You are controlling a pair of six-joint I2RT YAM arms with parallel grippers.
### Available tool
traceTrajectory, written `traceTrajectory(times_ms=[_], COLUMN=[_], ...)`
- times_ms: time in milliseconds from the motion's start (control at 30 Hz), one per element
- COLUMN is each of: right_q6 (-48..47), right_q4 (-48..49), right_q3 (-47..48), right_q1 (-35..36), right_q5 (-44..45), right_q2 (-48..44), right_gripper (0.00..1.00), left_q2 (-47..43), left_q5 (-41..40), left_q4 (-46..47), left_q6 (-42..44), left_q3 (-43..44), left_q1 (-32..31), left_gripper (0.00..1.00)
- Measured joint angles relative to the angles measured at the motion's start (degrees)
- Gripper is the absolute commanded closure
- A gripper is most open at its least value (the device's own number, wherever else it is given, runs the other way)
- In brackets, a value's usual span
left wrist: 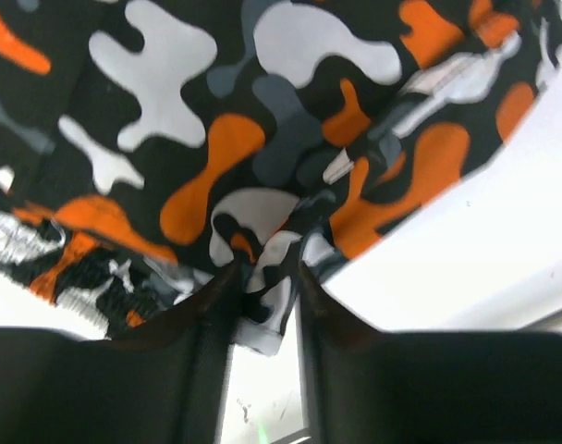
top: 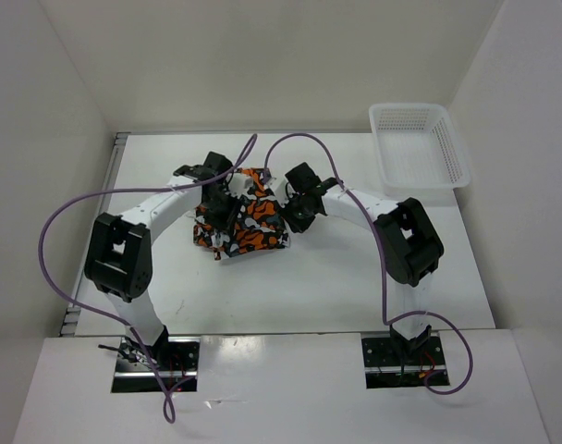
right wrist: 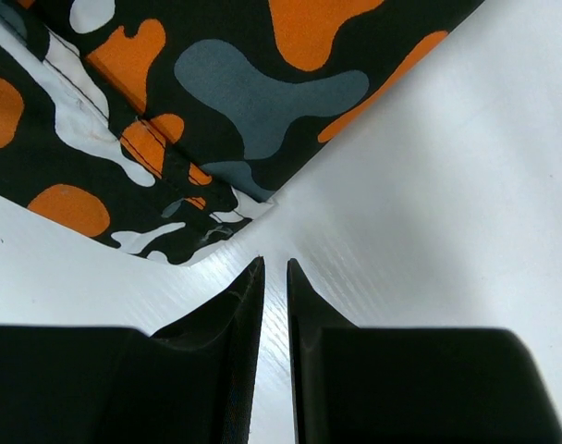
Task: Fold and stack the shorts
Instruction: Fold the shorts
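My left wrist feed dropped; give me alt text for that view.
The left end effector has a fold at the edge of the camouflage shorts between its two dark fingers. Fabric in orange, black, grey and white fills most of the view, with bare white table at the right.

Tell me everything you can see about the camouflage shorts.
The shorts are soft fabric, blotchy orange, black, grey and white, with stitched hems. They lie folded in a rumpled bundle on the white table between the arms. The left end effector pinches a fold at one edge; the right end effector, almost closed and empty, sits just off a corner.
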Motion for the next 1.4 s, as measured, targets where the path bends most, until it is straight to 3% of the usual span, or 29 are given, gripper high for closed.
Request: traceTrajectory(times_ms=[33,67,167,533,667,800,833,967,1233,1400], right_q6=[-0.1,-0.1,-0.1,-0.6,0.0,2.9,3.8,6.3,8.3,8.0], right_q4=[0.0,0.1,0.1,0.2,0.5,0.5,0.5,0.4,0.1,0.1], right_q3=[0.0,0.0,0.1,0.3,0.4,2.0,2.5,3.3,3.3,3.4], right_q1=[0.0,0.0,0.0,0.0,0.0,-0.2,-0.2,-0.2,-0.7,-0.7], right_q5=[0.0,0.0,0.0,0.0,0.0,-2.1,-3.5,-9.6,-13.5,-11.5], right_q2=[0.0,0.0,0.0,0.0,0.0,0.0,0.0,0.0,1.7,3.0], right_gripper=[0.79,0.79,0.79,0.79,0.79,0.57,0.49,0.45,0.45,0.45], left_q2=[-0.7,-1.4,-2.6,-6.1,-6.5,-5.9,-5.7,-5.7,-9.1,-9.2], left_q5=[0.2,0.4,1.2,3.4,2.3,0.7,0.4,-0.2,4.7,5.6], left_q4=[-0.4,-0.7,-2.0,-8.7,-7.2,-6.3,-5.9,-4.9,-9.0,-3.8], left_q6=[0.1,0.1,0.1,0.1,0.1,0.1,0.0,0.1,0.1,0.1], left_q3=[-0.1,-0.4,-1.8,-5.8,-12.5,-15.6,-15.7,-15.1,-3.0,2.2], left_q1=[0.0,0.0,0.0,-1.1,-2.2,-2.6,-2.6,-2.6,2.4,8.3], left_gripper=[0.72,0.85,1.0,0.96,0.89,0.57,0.44,0.23,0.13,0.12])
